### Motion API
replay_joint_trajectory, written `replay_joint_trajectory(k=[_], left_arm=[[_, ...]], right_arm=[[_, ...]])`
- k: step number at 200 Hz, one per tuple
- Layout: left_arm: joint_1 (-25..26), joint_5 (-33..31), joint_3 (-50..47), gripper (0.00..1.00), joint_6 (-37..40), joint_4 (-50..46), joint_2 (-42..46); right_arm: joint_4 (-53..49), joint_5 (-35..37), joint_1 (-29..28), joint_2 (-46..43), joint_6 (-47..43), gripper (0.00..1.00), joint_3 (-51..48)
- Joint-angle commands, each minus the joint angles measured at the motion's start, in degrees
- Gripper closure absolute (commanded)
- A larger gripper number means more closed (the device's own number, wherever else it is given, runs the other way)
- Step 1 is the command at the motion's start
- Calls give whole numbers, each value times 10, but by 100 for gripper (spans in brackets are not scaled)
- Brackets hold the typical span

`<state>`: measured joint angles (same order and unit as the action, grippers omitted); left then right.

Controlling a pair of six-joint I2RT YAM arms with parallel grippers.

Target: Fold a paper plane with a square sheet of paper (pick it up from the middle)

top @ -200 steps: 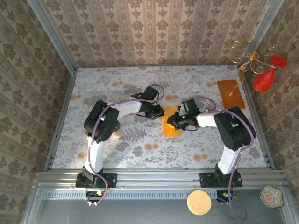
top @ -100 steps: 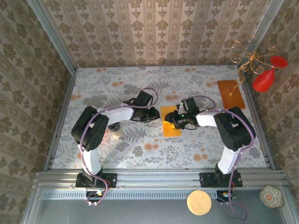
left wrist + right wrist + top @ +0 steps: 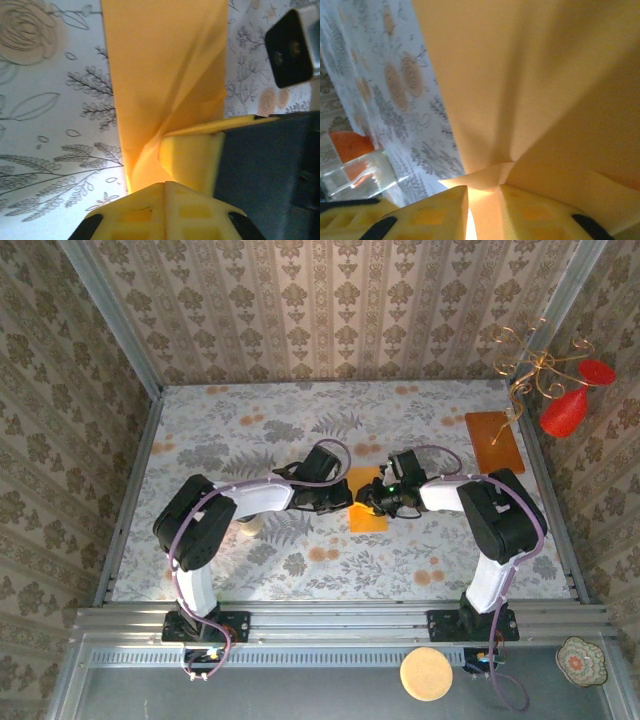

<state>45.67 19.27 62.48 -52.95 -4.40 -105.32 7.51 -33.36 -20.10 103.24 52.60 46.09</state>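
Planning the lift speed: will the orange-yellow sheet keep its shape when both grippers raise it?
Probably floppy: the square sheet of paper puckers where the right gripper pinches it. It will likely sag or buckle between grips. It looks thin, so it is probably very light and easily torn.

1. The square sheet of paper (image 3: pixel 165 65) is thin, matt, smooth paper, softly creased.
2. My left gripper (image 3: pixel 165 187) has pads (image 3: pixel 135 212) of dull yellow plastic.
3. The table (image 3: pixel 220 430) has a matt floral-print covering.
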Motion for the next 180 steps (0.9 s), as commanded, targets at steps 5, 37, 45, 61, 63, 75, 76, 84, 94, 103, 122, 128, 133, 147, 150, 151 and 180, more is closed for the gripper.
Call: replay_joint_trajectory(k=[5, 37, 45, 61, 63, 75, 76, 84, 94, 103, 122, 128, 133, 147, 150, 151, 180], left_arm=[[-1, -3, 2, 93, -6, 7, -9], [-3, 1, 19, 96, -1, 5, -24], [-3, 6, 23, 96, 0, 8, -31], [-3, 10, 36, 97, 6, 1, -43], [-3, 11, 38, 97, 6, 0, -44], [-4, 10, 49, 97, 13, -9, -51], [-4, 10, 50, 97, 13, -10, -52], [-5, 7, 55, 97, 17, -15, -56], [-7, 3, 62, 97, 20, -25, -61], [-10, -1, 66, 97, 22, -30, -65], [-14, -1, 70, 97, 21, -35, -75], [-15, -1, 73, 98, 21, -38, -78], [-16, 0, 74, 98, 22, -39, -81], [-16, 1, 76, 98, 23, -41, -86], [-16, 1, 78, 98, 24, -42, -87], [-16, 1, 78, 98, 24, -42, -88], [-17, 2, 87, 98, 28, -53, -98]], right_arm=[[-40, 36, 1, 14, -5, 82, -13], [-43, 38, -1, 16, -7, 90, -12], [-45, 38, -1, 17, -7, 92, -12], [-46, 39, 0, 17, -9, 95, -12], [-46, 39, -1, 17, -10, 95, -12], [-46, 39, 0, 18, -10, 96, -13], [-47, 39, 0, 18, -10, 96, -13], [-46, 39, 0, 18, -11, 96, -13], [-46, 39, 0, 20, -10, 97, -13], [-46, 39, 0, 19, -10, 97, -13], [-45, 39, -1, 19, -9, 97, -13], [-45, 39, 0, 18, -10, 97, -14], [-45, 39, -1, 18, -9, 97, -14], [-45, 38, 0, 18, -9, 97, -13], [-45, 38, 0, 17, -9, 97, -13], [-44, 38, 0, 17, -9, 98, -13], [-43, 36, 0, 17, -8, 97, -13]])
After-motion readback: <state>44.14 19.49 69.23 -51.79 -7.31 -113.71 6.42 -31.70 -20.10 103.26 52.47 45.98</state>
